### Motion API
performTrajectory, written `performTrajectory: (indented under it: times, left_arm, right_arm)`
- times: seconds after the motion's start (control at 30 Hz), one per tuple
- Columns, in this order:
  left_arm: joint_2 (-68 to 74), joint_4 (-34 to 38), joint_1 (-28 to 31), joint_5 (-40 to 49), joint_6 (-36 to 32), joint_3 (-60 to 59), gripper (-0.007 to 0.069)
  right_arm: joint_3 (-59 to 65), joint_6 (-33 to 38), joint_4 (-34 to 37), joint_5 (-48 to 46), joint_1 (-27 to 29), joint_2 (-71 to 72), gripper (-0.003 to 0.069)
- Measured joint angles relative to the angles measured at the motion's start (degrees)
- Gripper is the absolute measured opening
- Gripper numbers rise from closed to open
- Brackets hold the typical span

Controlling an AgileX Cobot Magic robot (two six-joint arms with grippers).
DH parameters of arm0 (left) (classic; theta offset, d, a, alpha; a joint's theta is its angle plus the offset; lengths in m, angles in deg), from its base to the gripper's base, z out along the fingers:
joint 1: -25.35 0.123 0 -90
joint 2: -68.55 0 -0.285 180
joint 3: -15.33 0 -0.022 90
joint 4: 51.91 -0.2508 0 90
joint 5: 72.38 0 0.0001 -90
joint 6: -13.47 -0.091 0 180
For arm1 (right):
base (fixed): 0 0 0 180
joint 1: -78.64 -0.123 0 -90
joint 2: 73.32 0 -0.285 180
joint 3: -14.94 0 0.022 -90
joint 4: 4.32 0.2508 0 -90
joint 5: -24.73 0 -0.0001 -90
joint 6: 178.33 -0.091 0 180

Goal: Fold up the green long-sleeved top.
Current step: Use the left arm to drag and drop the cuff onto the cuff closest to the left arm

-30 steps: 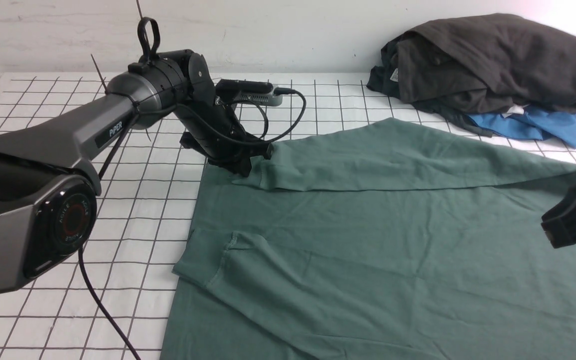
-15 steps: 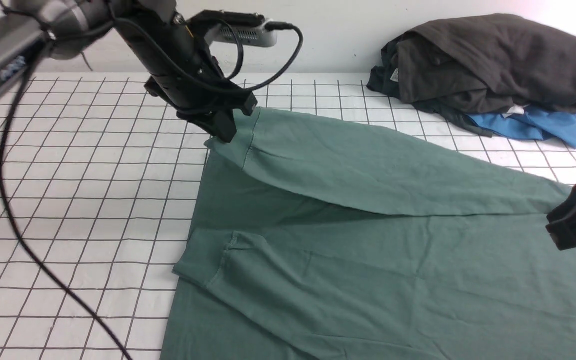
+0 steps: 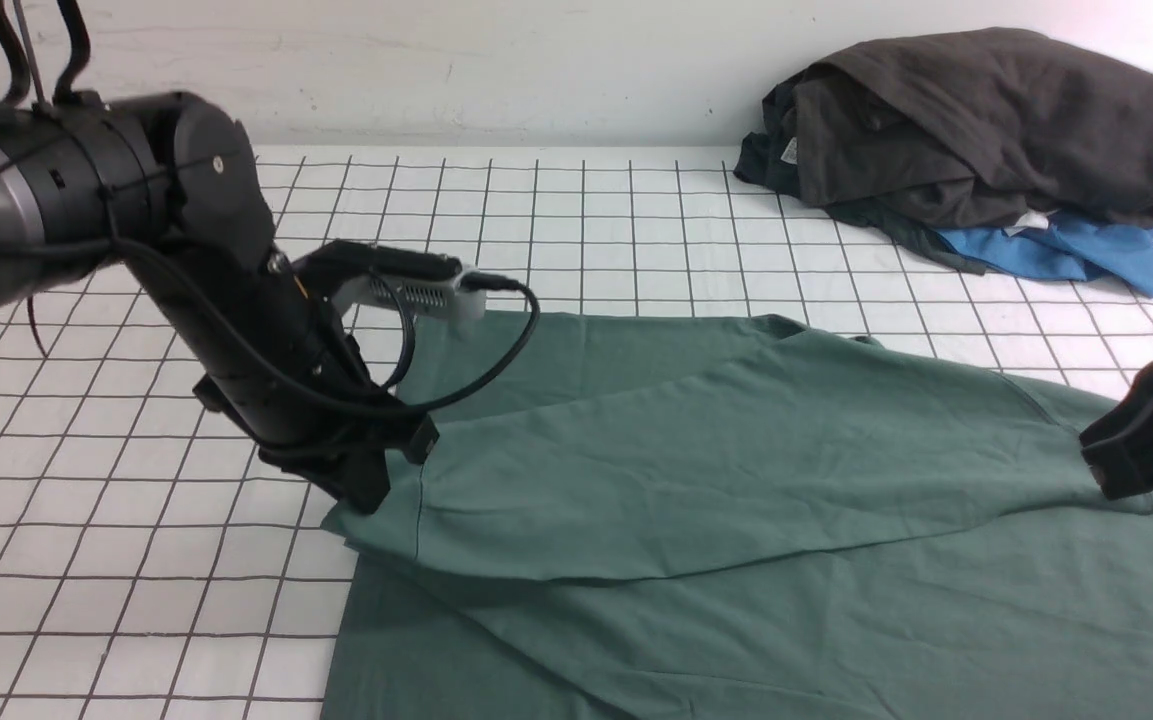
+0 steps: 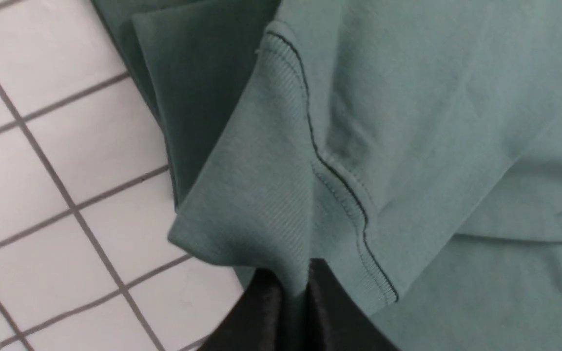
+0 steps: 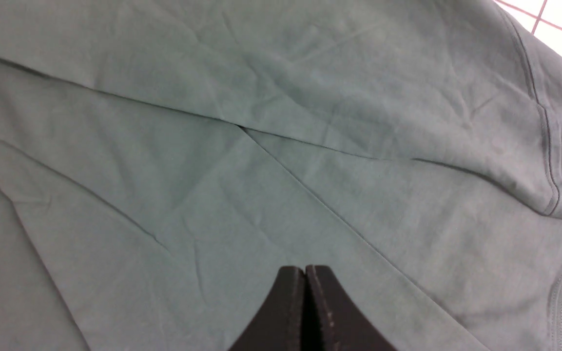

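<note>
Left hand (image 3: 376, 488) is pinched shut on the ribbed cuff (image 4: 261, 195) of one sleeve, the cloth caught between its two dark jaws in the left wrist view, and holds it low over the left edge of the green long-sleeved top (image 3: 736, 470). Right hand (image 5: 304, 292) has its jaws pressed together with nothing between them, poised over the shirt's body at the right; it does not touch the cloth. The top lies spread across the gridded counter (image 3: 586, 220), the held sleeve drawn slantwise over the body. It looks light, soft and limp: it should drape and crease readily, slide a little on the smooth counter, and sag wherever it is unsupported, so the firmer places are likely the best holds, namely the cuff, the stitched seams and the hem corners. The near and right parts of the top run out of the front view, the printed logo is not visible, and the second sleeve cannot be made out. A dark garment (image 3: 986, 110) and a blue garment (image 3: 1066, 255) lie heaped at the far right, well apart from the work.
</note>
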Motion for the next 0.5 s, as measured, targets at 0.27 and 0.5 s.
performTrajectory:
  times: [0.27,0.5]
  left_arm:
    - [0.0,-0.2,0.0,-3.0,-0.1,-3.6,0.0244]
    - [-3.6,-0.6,-3.2,3.5,-1.1,-3.6,0.0476]
  right_arm:
    - [-0.2,1.0,1.8,-5.6,-0.7,0.0,-0.0014]
    - [-0.1,1.7,2.4,-7.6,-10.3,0.6,-0.0014]
